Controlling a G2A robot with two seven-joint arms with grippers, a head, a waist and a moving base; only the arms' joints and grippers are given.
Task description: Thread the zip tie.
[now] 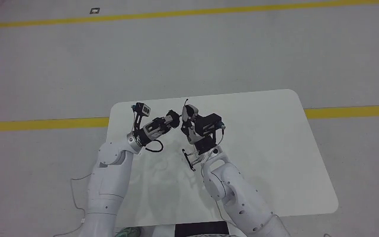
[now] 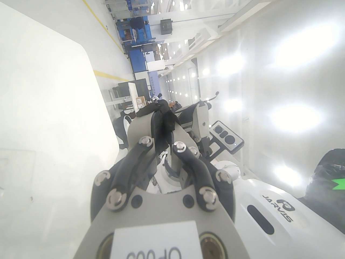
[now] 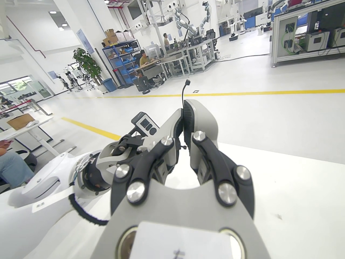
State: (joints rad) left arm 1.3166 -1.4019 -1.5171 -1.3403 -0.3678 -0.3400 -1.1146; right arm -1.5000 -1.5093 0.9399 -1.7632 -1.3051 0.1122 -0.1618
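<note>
Both arms meet over the middle-left of the white table (image 1: 266, 148). My right gripper (image 3: 184, 110) is shut on a thin black zip tie (image 3: 183, 95). The strap sticks straight out past the fingertips and ends in its small square head (image 3: 187, 82). From above, the zip tie (image 1: 186, 105) rises out of the right gripper (image 1: 185, 114). My left gripper (image 2: 161, 109) has its black pads pressed together, tip to tip against the right gripper (image 2: 200, 106). Whether it holds the strap's other end is hidden. The zip tie's head (image 2: 217, 93) pokes up beyond.
The table's bare surface (image 1: 278, 172) spreads to the right of the arms and its rounded far edge (image 1: 207, 96) lies just beyond the grippers. Yellow floor lines (image 1: 53, 124) run behind the table.
</note>
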